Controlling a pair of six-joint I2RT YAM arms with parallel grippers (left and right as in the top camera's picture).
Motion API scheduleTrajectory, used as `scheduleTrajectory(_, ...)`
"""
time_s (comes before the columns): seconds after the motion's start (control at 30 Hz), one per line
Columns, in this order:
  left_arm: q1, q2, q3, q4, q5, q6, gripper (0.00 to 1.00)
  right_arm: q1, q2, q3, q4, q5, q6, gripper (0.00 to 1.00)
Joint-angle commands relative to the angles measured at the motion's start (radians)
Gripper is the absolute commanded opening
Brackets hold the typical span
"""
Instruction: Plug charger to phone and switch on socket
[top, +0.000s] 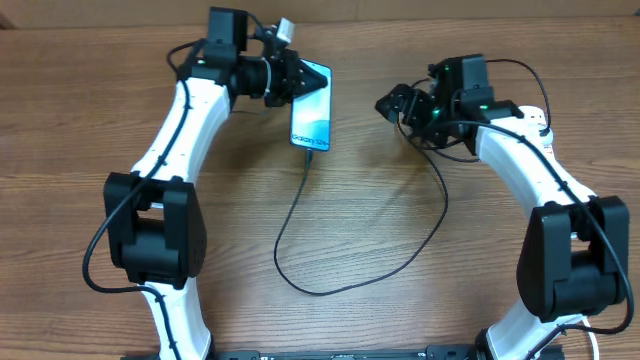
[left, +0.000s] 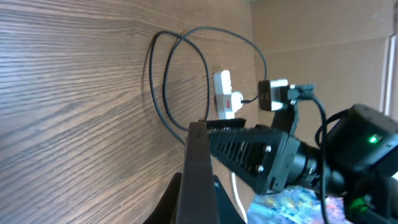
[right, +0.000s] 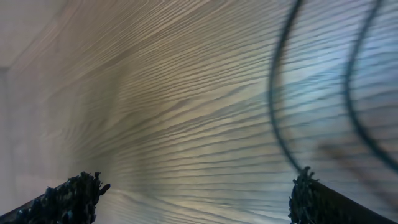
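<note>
Left hand (top: 288, 82) pinched shut at the 11 o'clock corner of the phone (top: 313, 110), charger (top: 279, 240) apparently seated at its 6 o'clock end; the wide-open right hand (top: 393, 103), poised at 2 o'clock near the socket (left: 225, 96), could snag the slack and tug the tip free.

Left fingers (left: 196, 168) together; right fingers (right: 74, 194) wide apart.

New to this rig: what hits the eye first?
The slim phone with the light blue screen sits top centre, the left gripper shut at its far end. A thin black cable loops from its near end toward the open right gripper.
</note>
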Motion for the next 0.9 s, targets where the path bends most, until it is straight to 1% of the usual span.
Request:
scheduleTrajectory(0.0,-0.015,0.057,0.007,0.027,-0.021,-0.026,0.04,-0.030,-0.053,0.010,-0.012,0.010,-0.034,1.00)
scheduleTrajectory(0.13,-0.022,0.143,0.007,0.089,0.053,-0.084,0.04,-0.044,-0.055,0.010,-0.029,0.009,-0.054,1.00)
scheduleTrajectory(0.3,-0.037,0.249,0.007,0.164,0.080,-0.172,0.04,-0.048,-0.055,0.010,-0.033,0.013,-0.056,1.00)
scheduleTrajectory(0.53,-0.061,0.302,0.007,0.182,0.073,-0.172,0.04,-0.048,-0.055,0.010,-0.035,0.016,-0.056,1.00)
scheduleTrajectory(0.87,-0.108,0.303,0.006,0.186,-0.141,-0.171,0.04,-0.048,-0.055,0.010,-0.051,0.013,-0.056,1.00)
